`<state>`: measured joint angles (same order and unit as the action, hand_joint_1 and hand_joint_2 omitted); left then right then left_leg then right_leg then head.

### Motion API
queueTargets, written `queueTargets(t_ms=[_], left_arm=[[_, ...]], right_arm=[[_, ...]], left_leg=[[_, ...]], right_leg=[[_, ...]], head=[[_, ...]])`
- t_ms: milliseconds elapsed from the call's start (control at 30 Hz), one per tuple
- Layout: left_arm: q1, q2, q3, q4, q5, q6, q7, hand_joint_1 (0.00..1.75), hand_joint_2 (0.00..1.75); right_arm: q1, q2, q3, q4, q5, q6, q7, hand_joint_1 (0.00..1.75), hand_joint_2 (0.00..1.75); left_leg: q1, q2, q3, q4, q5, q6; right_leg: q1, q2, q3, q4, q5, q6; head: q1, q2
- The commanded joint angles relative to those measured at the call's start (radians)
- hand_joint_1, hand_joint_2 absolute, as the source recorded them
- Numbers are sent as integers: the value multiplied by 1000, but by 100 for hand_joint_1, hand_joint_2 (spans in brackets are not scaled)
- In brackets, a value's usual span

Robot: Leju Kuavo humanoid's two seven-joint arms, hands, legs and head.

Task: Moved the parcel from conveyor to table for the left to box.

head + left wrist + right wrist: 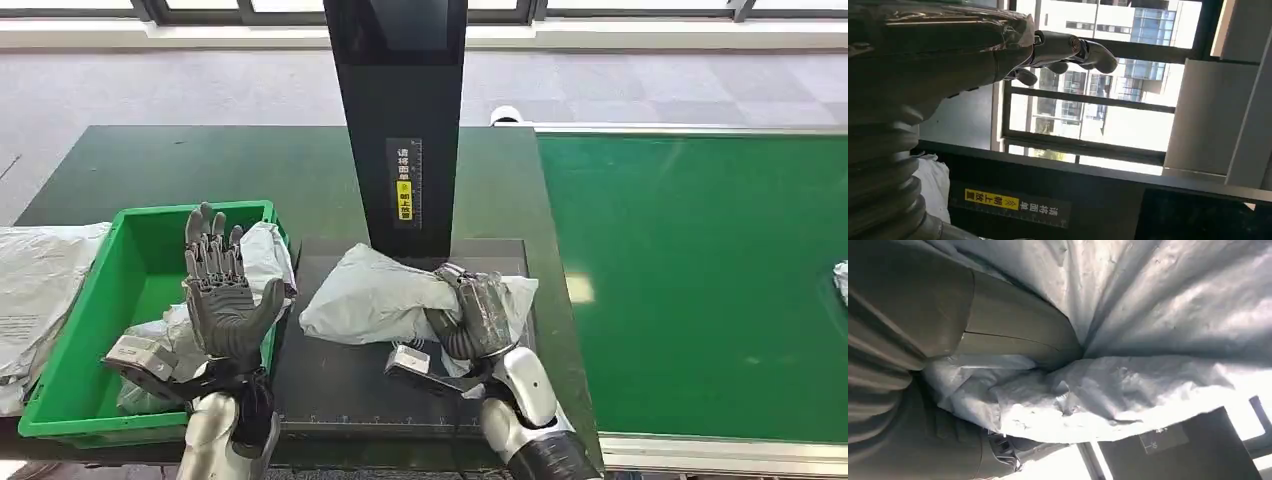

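The right hand (478,315) is clamped on a grey plastic parcel (375,295), holding it over the black platform (330,390) at the near edge of the dark green table (260,170), just in front of the black upright column (400,120). The left hand (222,290) is raised with fingers apart, holding nothing, above the green box (60,400) near the table's left edge, where other grey bags (262,255) lie. The green conveyor (700,280) runs along the right.

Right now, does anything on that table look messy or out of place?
Mostly tidy. One grey parcel hangs over the rim of the green bin instead of lying inside. The right hand grips another crumpled parcel on the black mat.
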<state>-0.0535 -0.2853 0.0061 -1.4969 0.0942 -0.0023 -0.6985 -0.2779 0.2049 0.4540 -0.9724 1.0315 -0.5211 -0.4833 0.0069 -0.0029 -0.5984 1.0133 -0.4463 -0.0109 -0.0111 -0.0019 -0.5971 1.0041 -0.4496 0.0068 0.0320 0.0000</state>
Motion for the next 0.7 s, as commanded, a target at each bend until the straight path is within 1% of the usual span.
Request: queueTargets(t_ms=[33, 167, 200, 233, 267, 300, 367, 400, 500, 533, 633, 667, 700], left_arm=[[-37, 25, -16, 55, 5, 2, 2, 0, 175], [-37, 26, -16, 55, 5, 2, 2, 0, 175], [-37, 26, -16, 55, 5, 2, 2, 0, 175], [-40, 24, -17, 54, 5, 2, 2, 0, 175], [-4, 16, -3, 10, -7, 53, 0, 0, 175], [9, 20, -5, -7, -8, 55, 3, 0, 175], [14, 20, -4, -14, -7, 55, 2, 0, 175], [18, 19, -2, -18, -7, 55, 2, 0, 175], [13, 18, -3, -10, -7, 56, 2, 0, 175], [13, 18, -3, -10, -7, 56, 2, 0, 175], [21, 24, -5, -11, -6, 60, 0, 0, 175], [21, 24, -5, -11, -6, 60, 0, 0, 175], [23, 26, -7, -12, -10, 60, 0, 0, 175]], right_arm=[[-55, -12, 58, 73, -4, 4, -2, 175, 175], [-59, -12, 60, 82, -10, 19, 0, 175, 175], [-59, -12, 60, 82, -10, 19, 0, 175, 175], [-58, -10, 63, 84, -9, 19, -1, 7, 175], [-102, 22, 11, 203, -52, -14, 101, 0, 175], [-120, 27, 8, 242, -77, -26, 73, 0, 175], [-126, 30, 6, 255, -86, -28, 64, 0, 175], [-132, 34, 7, 273, -100, -32, 47, 0, 175], [-120, 33, 11, 254, -147, 13, 28, 0, 175], [-120, 33, 11, 254, -147, 13, 28, 0, 175], [-117, 27, 7, 250, -183, 54, 22, 0, 175], [-117, 27, 7, 250, -183, 54, 22, 0, 175], [-117, 24, 7, 252, -197, 80, 19, 0, 175]], left_leg=[[0, 1, 2, -1, 0, 0], [0, 1, 4, -3, 0, 0], [0, 1, 2, -1, 0, 0], [0, 1, 2, -1, 0, 0], [0, 1, 3, -2, 0, 0], [0, 1, 3, -2, 0, 0], [0, 5, 6, -4, 0, 0], [0, 4, 3, -2, -1, 0], [0, 2, 5, -4, 0, 0], [0, 1, 2, -1, 0, 0], [0, 1, 4, -3, 0, 0], [0, 1, 3, -2, 0, 0], [0, 1, 4, -3, 0, 0]], right_leg=[[0, 0, 2, -1, 0, 0], [0, 1, 4, -3, 1, -1], [0, 0, 1, -1, 0, 0], [0, 1, 2, -1, 0, 0], [0, 1, 2, -2, 0, 0], [0, 1, 3, -2, 0, 0], [0, 4, 4, -3, 1, -1], [0, 4, 2, -1, 1, 0], [0, 1, 5, -4, 1, -1], [0, 1, 2, -1, 0, 0], [0, 1, 4, -3, 0, 0], [0, 1, 3, -2, 0, 0], [0, 1, 4, -2, 0, 0]], head=[[0, 0], [0, 0], [0, 0], [0, 0], [0, 0], [0, 0], [0, 0], [0, 0], [0, 0], [0, 0], [0, 0], [0, 0], [0, 0]])
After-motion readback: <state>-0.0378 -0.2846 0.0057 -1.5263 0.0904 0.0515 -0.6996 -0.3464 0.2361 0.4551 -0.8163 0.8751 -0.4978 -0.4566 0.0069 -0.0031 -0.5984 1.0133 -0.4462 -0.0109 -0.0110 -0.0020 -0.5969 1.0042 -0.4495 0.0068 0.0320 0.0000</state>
